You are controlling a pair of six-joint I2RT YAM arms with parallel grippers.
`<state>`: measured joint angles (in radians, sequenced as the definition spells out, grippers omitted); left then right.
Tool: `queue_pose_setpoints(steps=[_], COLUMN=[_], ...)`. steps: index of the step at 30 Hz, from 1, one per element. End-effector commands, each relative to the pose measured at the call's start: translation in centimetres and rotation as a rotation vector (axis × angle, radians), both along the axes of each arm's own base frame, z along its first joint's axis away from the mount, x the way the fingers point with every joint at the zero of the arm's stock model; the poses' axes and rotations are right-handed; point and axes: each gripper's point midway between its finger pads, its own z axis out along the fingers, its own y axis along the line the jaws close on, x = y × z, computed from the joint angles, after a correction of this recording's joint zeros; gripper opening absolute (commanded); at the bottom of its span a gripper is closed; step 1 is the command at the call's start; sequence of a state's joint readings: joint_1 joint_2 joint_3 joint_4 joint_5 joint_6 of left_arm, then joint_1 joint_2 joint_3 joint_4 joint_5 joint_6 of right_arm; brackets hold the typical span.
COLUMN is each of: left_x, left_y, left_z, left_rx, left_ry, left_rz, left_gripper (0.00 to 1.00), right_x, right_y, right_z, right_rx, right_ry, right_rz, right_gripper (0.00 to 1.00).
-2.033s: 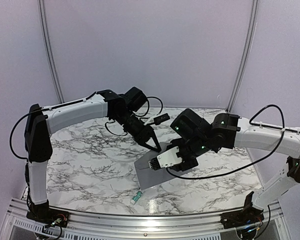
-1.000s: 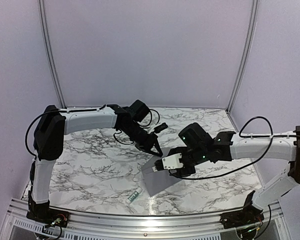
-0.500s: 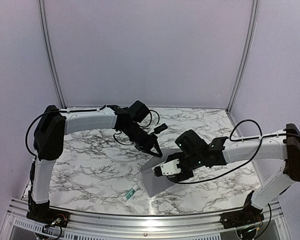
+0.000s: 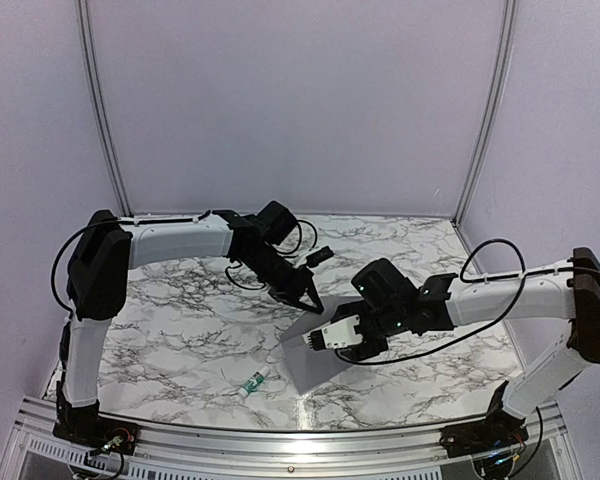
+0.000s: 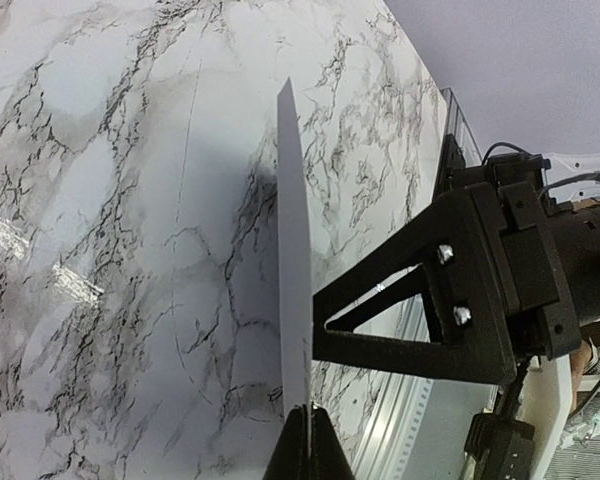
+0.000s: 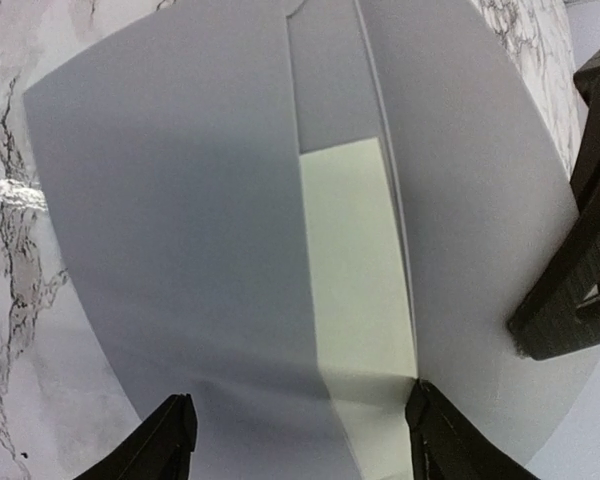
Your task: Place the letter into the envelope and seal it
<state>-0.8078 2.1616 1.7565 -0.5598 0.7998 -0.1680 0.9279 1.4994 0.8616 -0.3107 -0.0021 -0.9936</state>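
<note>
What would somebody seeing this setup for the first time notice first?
The grey envelope lies near the middle of the marble table, where both arms meet. The left gripper pinches its far edge and holds that edge up. In the right wrist view the off-white letter shows between the grey panels, with the right gripper open over it. A small green-and-white tube lies left of the envelope.
</note>
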Motion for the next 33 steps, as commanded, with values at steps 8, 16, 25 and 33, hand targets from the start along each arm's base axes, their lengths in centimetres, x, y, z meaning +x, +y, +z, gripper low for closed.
queue_pose_setpoints(steps=[8, 16, 25, 33], left_x=[-0.4, -0.7, -0.6, -0.4], left_y=[0.2, 0.1, -0.1, -0.1], left_z=[1.3, 1.7, 3.4, 3.9], left_rx=[-0.039, -0.058, -0.088, -0.089], left_ry=[-0.005, 0.012, -0.006, -0.026], left_rz=[-0.018, -0.032, -0.033, -0.027], left_gripper=[0.00, 0.00, 0.00, 0.00], right_x=[2.8, 2.2, 1.4, -0.4], right_y=[1.3, 1.4, 0.7, 0.5], right_z=[2.4, 3.0, -0.3, -1.5], right_rx=[0.068, 0.072, -0.010, -0.040], right_ry=[-0.127, -0.141, -0.070, 0.039], right_rz=[-0.028, 0.033, 0.049, 0.091], right_gripper=[0.71, 0.73, 0.74, 0.74])
